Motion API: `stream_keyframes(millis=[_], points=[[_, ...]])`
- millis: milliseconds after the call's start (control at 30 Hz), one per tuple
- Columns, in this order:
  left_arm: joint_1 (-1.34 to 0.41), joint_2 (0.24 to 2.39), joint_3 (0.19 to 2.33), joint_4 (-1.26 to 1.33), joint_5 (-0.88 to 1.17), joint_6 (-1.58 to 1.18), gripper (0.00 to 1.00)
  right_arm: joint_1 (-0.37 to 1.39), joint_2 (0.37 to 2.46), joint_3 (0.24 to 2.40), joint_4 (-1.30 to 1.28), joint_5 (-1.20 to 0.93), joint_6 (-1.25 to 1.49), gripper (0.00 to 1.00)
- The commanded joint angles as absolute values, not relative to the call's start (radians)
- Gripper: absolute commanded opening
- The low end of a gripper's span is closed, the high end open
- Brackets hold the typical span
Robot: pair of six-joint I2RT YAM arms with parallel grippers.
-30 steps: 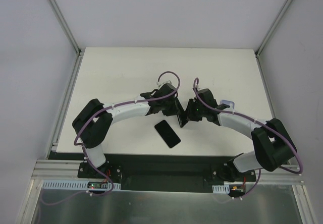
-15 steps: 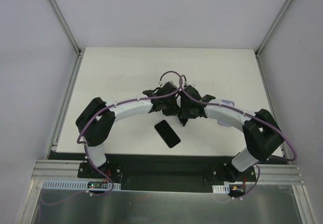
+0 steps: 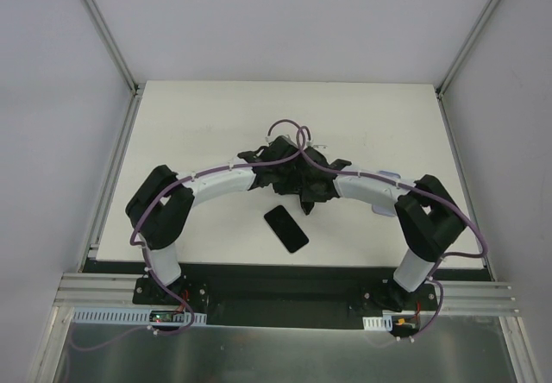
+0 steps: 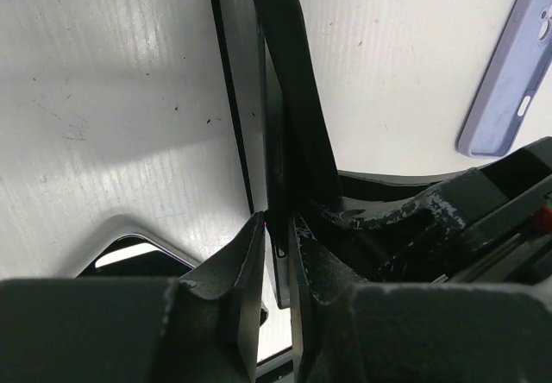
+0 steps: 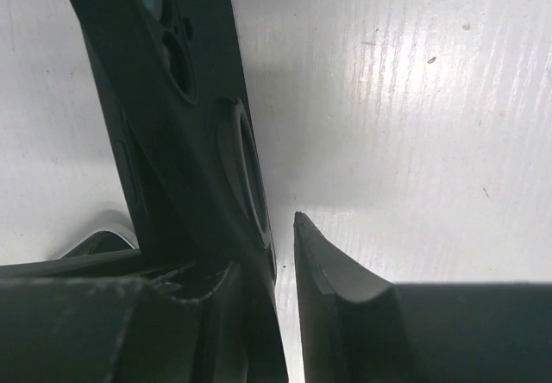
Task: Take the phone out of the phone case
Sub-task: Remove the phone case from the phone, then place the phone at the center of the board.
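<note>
Fingers of left gripper [image 4: 278, 223] clench the black phone case [image 4: 295, 81] upright; right gripper [image 5: 276, 245] hangs slack, one finger clear beside it. Twisting now could drop it onto the phone [image 3: 285, 229] nearby.

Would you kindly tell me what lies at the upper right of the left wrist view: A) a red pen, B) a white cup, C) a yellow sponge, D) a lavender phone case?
D: a lavender phone case lies flat on the table there, apart from the black case that the left hand pinches on edge.
</note>
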State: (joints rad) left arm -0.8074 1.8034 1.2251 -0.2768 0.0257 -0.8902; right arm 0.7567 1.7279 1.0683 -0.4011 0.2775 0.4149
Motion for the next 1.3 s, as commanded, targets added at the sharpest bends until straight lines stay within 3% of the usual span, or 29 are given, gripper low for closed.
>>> stream_keyframes(millis=[0,133,633,1267], points=[[-0.813,1.801,1.123,-0.715,-0.035,-0.756,0.0,0.707,1.898,0.997,-0.512,0.575,0.456,0.24],[-0.798,1.784,1.101,-0.696,-0.028,-0.744,0.0,0.674,1.901,0.967,-0.48,0.499,0.478,0.01],[-0.761,1.767,1.008,-0.68,-0.04,-0.715,0.0,0.508,1.663,0.724,-0.242,0.227,0.525,0.01],[-0.747,1.819,1.178,-0.666,-0.034,-0.698,0.0,0.509,1.591,0.854,-0.365,0.278,0.436,0.01]])
